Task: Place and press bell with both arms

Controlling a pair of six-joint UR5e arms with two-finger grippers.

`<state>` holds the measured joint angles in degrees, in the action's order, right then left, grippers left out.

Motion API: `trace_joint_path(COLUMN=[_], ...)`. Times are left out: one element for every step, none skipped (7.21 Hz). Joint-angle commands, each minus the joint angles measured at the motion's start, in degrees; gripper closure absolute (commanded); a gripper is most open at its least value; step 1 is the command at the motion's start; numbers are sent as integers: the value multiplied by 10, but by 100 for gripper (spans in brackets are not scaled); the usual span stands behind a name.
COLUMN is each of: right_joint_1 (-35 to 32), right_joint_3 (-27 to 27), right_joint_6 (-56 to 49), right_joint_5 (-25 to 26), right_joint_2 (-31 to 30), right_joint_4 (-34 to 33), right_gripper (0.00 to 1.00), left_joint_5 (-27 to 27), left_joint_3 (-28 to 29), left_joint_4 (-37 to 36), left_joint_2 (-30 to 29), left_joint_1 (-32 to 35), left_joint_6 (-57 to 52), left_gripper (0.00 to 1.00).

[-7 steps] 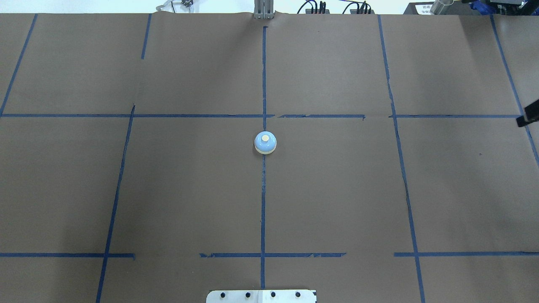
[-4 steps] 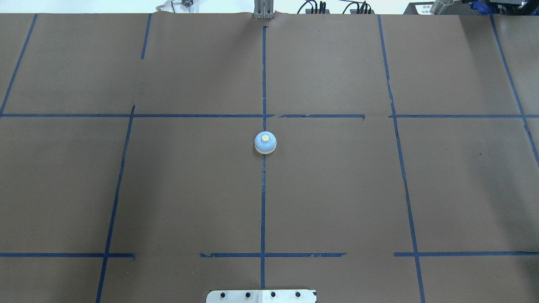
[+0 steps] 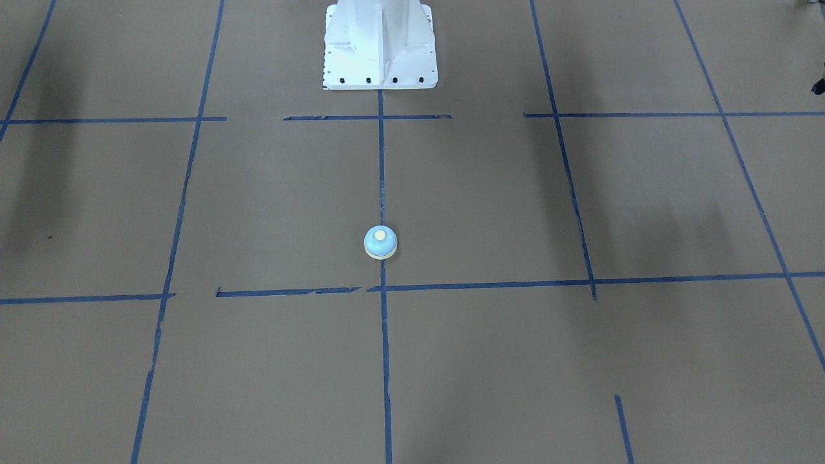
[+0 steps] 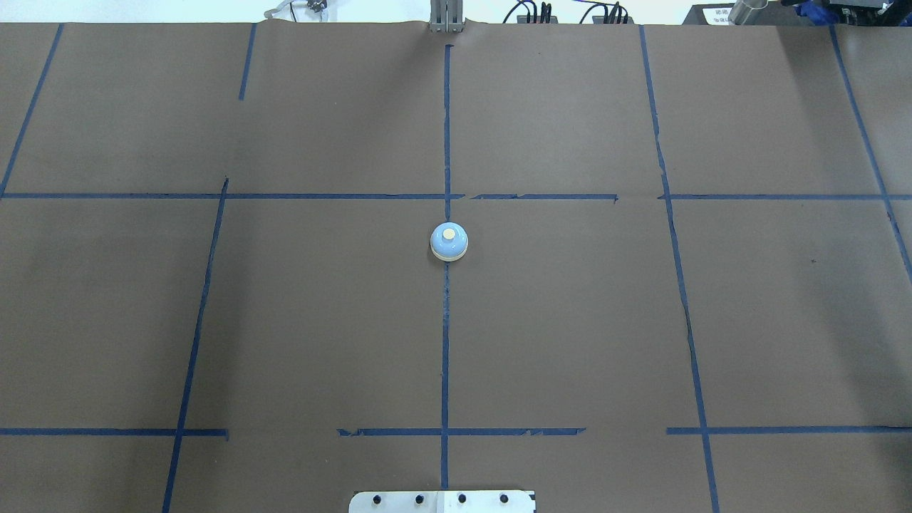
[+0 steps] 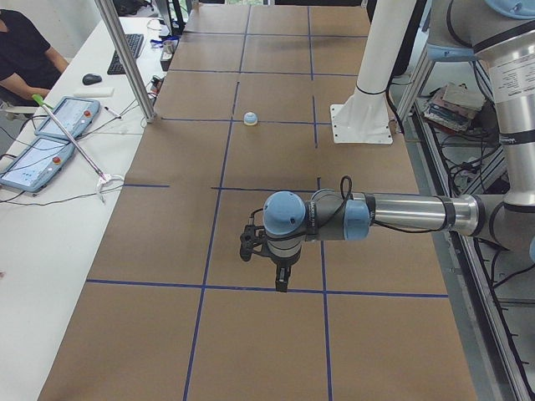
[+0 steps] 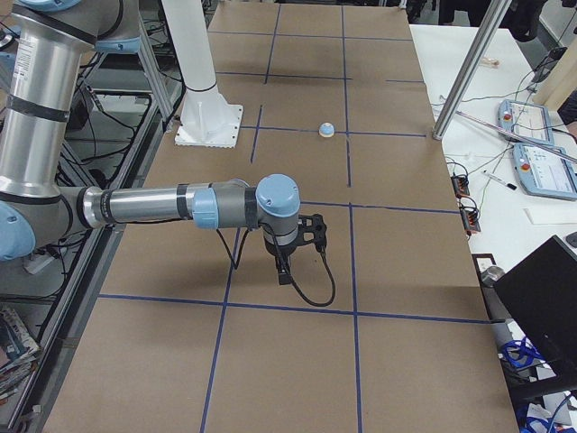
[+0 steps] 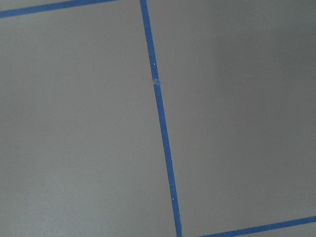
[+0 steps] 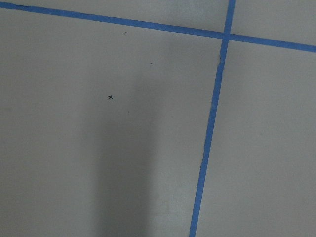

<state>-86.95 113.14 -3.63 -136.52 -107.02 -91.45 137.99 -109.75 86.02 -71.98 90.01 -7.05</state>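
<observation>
The light-blue bell (image 4: 449, 242) with its cream button stands alone on the centre tape line, also in the front view (image 3: 380, 243) and far off in both side views (image 5: 250, 119) (image 6: 328, 130). Neither gripper shows in the overhead view. My left gripper (image 5: 282, 280) shows only in the exterior left view, pointing down over the brown table, far from the bell. My right gripper (image 6: 284, 273) shows only in the exterior right view, also pointing down and far from the bell. I cannot tell whether either is open or shut. The wrist views show only paper and tape.
The brown paper table (image 4: 570, 320) carries a grid of blue tape lines (image 4: 445, 342). The white pedestal (image 3: 380, 45) stands at the robot side. Side tables with tablets (image 5: 63, 117), cables and a seated person (image 5: 25, 54) flank the far edge.
A black gripper tip at the overhead view's right edge one second ago has moved out of that view. The bell has not moved.
</observation>
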Motion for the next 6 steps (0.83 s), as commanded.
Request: trace_joint_path(right_joint_1=[0, 0, 2, 3, 7, 13], right_joint_3=[-1, -3, -8, -11, -12, -19], right_joint_6=[0, 1, 9, 17, 26, 27], right_joint_5=[-7, -5, -2, -4, -4, -4], right_joint_2=[1, 15, 23, 28, 30, 35], right_joint_4=[0, 0, -2, -2, -1, -1], right_gripper=[0, 0, 0, 0, 0, 0], left_joint_5=[-1, -2, -3, -8, -10, -17], left_joint_3=[7, 16, 12, 16, 9, 9], left_joint_4=[4, 5, 5, 5, 5, 3], left_joint_2=[-37, -61, -67, -67, -68, -72], left_joint_1=[-3, -5, -5, -8, -11, -15], left_joint_6=[20, 64, 66, 64, 64, 64], left_gripper=[0, 0, 0, 0, 0, 0])
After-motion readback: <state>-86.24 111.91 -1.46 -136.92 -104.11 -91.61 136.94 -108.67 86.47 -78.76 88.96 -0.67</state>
